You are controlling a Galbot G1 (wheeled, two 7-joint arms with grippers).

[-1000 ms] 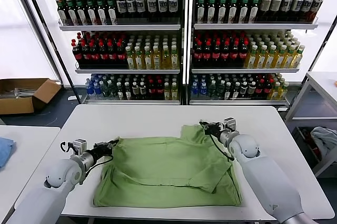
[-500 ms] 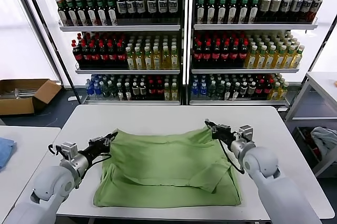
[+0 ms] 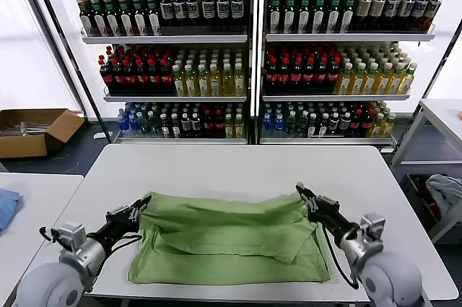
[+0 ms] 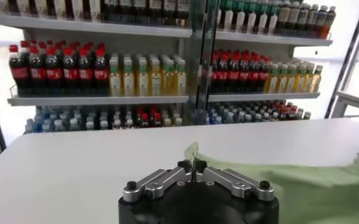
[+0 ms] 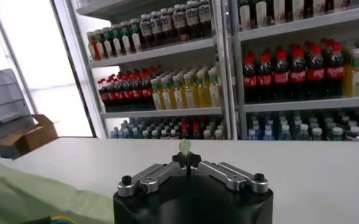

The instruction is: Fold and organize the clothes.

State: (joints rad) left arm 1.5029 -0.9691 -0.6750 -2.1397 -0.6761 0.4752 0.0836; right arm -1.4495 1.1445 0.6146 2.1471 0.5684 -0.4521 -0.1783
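A light green shirt [image 3: 227,238] lies on the white table [image 3: 216,166], its far half doubled toward the near hem. My left gripper [image 3: 144,201] is shut on the shirt's far left corner, and the green cloth [image 4: 193,152] sticks out between its closed jaws in the left wrist view. My right gripper [image 3: 301,191] is shut on the far right corner. A small tuft of cloth [image 5: 184,146] shows between its jaws in the right wrist view. Both corners are held well above the table.
Shelves of bottles [image 3: 245,54] stand behind the table. A cardboard box [image 3: 32,130] sits on the floor at the left. A second table holds a blue cloth [image 3: 6,204] at the far left. A bin of cloth [image 3: 444,191] stands at the right.
Both grippers have pulled the shirt's far edge toward me, folding it over the near half. Both arms have drawn back toward the table's front.
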